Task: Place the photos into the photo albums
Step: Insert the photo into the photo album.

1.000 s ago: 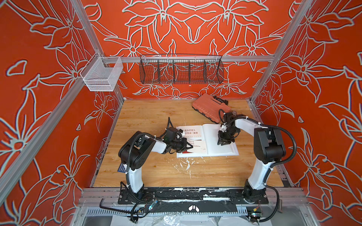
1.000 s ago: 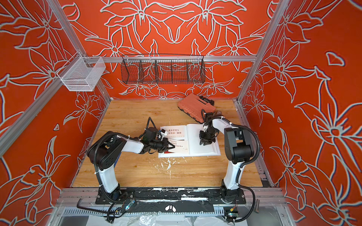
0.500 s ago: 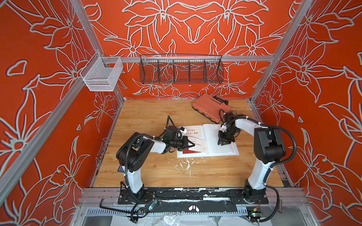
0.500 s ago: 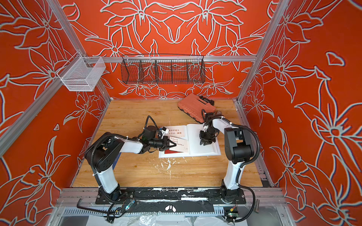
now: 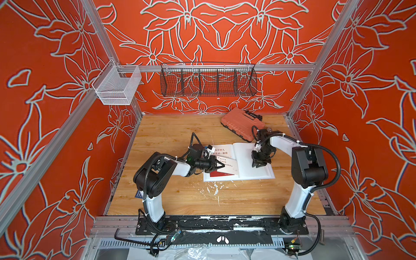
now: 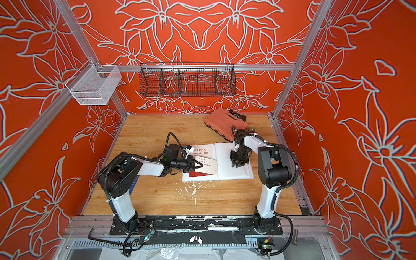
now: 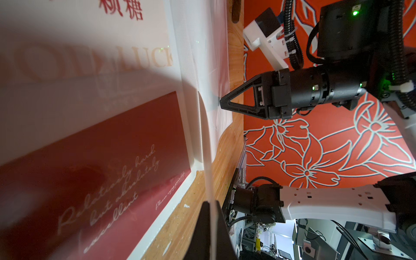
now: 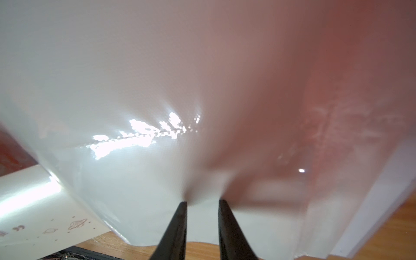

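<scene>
Left wrist view: the left hand (image 7: pixel 209 203), pinching a white card (image 5: pixel 228 166), has advanced over the album's (image 5: pixel 245 171) left page, overlapping the red card (image 7: pixel 101 157). Release looks next. The right hand's (image 5: pixel 258 166) fingertips are parted.

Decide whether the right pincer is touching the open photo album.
Touching. The right wrist view shows a glossy page of the photo album lying smooth under the parted fingertips of the right pincer, meeting both.
</scene>
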`<action>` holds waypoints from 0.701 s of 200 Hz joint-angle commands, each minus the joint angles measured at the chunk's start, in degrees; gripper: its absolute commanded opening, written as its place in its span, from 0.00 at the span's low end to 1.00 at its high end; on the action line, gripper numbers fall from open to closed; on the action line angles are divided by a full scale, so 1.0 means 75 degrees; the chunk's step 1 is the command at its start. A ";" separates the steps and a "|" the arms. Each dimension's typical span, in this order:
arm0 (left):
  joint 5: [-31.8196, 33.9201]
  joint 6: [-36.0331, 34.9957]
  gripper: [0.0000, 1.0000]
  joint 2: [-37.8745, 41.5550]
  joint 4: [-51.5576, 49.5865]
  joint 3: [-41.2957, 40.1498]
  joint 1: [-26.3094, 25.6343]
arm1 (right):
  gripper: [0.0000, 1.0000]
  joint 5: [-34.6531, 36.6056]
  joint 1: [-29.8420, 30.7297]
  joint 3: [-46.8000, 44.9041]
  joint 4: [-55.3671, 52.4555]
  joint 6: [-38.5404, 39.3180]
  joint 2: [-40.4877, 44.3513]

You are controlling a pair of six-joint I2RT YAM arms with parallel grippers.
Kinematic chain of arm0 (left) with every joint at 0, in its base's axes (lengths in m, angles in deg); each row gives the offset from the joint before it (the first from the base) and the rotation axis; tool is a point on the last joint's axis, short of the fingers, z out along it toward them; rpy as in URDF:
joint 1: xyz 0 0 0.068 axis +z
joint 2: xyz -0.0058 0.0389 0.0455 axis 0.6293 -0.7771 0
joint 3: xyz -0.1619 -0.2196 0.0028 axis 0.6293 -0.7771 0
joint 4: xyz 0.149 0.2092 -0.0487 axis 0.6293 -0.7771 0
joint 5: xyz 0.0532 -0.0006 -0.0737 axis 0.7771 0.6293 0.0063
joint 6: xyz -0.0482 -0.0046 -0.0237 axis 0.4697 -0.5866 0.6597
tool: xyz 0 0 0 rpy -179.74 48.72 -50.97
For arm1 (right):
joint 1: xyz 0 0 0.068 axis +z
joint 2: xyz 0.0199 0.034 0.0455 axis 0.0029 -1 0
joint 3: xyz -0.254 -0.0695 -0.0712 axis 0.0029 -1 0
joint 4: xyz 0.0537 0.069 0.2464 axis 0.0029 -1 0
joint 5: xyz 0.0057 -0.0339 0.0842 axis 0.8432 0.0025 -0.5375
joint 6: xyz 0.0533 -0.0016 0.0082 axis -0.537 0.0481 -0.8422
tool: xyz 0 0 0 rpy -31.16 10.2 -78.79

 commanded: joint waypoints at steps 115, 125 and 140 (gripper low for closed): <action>-0.0112 0.0553 0.00 -0.1295 0.1575 -0.0237 0.0027 | 0.27 0.0254 0.0016 0.0208 -0.0363 0.0055 -0.0207; -0.0110 0.0535 0.00 -0.1310 0.1512 -0.0217 0.0015 | 0.27 0.0218 0.0018 0.0197 -0.0340 0.0045 -0.0204; -0.0122 0.0540 0.00 -0.1375 0.1474 -0.0182 -0.0041 | 0.27 0.0171 0.0011 0.0200 -0.0323 0.0023 -0.0188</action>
